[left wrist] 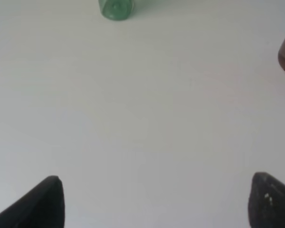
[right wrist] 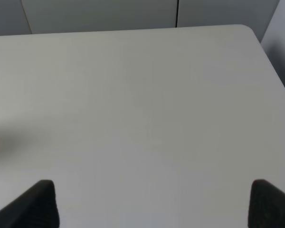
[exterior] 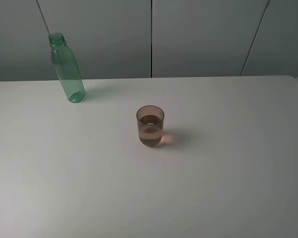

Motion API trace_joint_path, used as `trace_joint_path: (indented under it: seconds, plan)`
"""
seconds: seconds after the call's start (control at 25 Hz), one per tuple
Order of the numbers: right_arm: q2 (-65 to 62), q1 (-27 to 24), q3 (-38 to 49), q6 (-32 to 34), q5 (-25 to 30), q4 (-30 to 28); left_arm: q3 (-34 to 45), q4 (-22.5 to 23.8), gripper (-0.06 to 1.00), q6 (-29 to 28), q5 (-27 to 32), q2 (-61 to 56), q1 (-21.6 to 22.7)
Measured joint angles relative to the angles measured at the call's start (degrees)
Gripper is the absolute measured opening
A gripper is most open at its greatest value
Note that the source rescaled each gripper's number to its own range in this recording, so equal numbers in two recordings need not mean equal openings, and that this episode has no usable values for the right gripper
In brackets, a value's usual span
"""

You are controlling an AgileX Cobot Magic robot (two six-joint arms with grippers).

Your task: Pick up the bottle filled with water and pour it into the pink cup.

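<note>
Bottle (exterior: 67, 69) is standing upright, neck up, unlabelled, well apart from your water-holding pink cup (exterior: 150, 126). Your left gripper (left wrist: 156, 202) and right gripper (right wrist: 152, 204) are hanging spread wide, holding nothing.

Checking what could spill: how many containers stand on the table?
2: the green bottle, uncapped, near the table's back left edge, and the pink cup near the middle, holding some liquid. None seems hidden.

Right gripper (right wrist: 152, 204): fingertips (right wrist: 38, 204) were spread wide, holding nothing.
Table (right wrist: 142, 104): white, rounded far corner.
Wall (right wrist: 99, 14): grey panels beyond.
</note>
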Motion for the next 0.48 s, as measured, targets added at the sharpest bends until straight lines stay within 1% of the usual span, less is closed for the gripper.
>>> trace_joint_path:
  seconds: [0.32, 0.48]
  plan:
    - [0.00, 0.00, 0.00, 0.00, 0.00, 0.00, 0.89, 0.80, 1.00, -0.10, 1.68, -10.27, 0.00]
    - [0.00, 0.00, 0.00, 0.00, 0.00, 0.00, 0.97, 0.90, 1.00, -0.10, 1.68, -10.41, -2.59]
